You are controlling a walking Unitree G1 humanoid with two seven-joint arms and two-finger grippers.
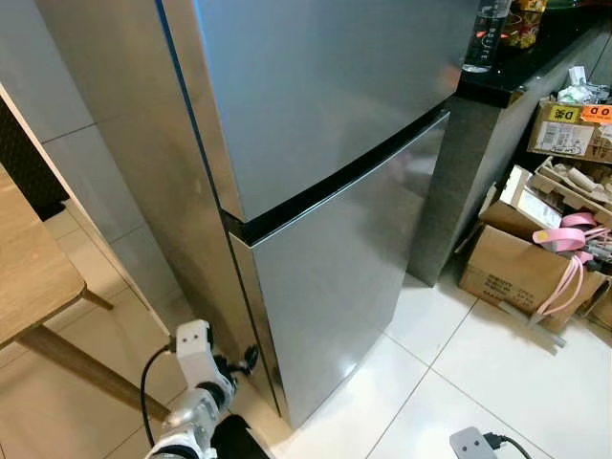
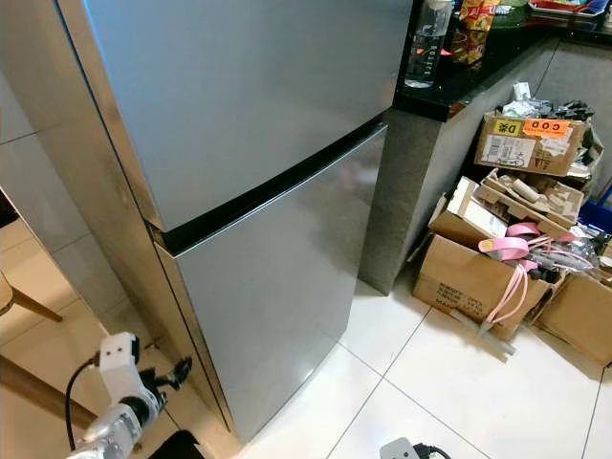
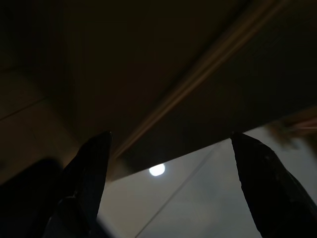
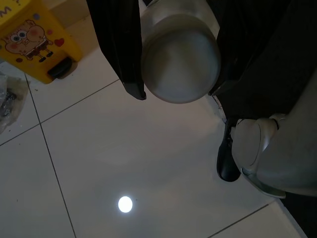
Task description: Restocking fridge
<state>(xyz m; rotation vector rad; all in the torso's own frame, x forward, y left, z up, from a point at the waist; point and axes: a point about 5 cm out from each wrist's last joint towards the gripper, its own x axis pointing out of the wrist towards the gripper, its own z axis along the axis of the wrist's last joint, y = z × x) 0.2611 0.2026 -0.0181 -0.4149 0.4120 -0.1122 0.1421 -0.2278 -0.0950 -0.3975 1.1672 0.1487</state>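
Right gripper (image 4: 171,91) hanging low, pointed down at the floor, its two long black fingers (image 4: 121,49) pinching a smooth pale rounded container (image 4: 179,62) between them. Beneath it, glossy white floor tiles (image 4: 124,153) with a lamp's reflection, the robot's own silver leg and black-soled foot (image 4: 257,148) at one side, and a yellow cartoon-printed bin (image 4: 37,37) standing well apart.

Left gripper (image 3: 171,163) held low at the bottom left, silver forearm raised forward, white wrist block (image 1: 192,344) uppermost, black fingers (image 3: 89,168) spread wide and holding nothing, reaching toward the bottom corner of the tall grey steel two-door fridge (image 1: 325,182). Both fridge doors shut, a black band dividing upper from lower.

Left of the fridge, the corner of a light wooden table (image 1: 33,268). To the right, a dark counter (image 1: 507,81) bearing a clear plastic bottle (image 1: 483,38); below it, brown cardboard boxes (image 1: 521,268) draped with pink straps (image 1: 569,263).
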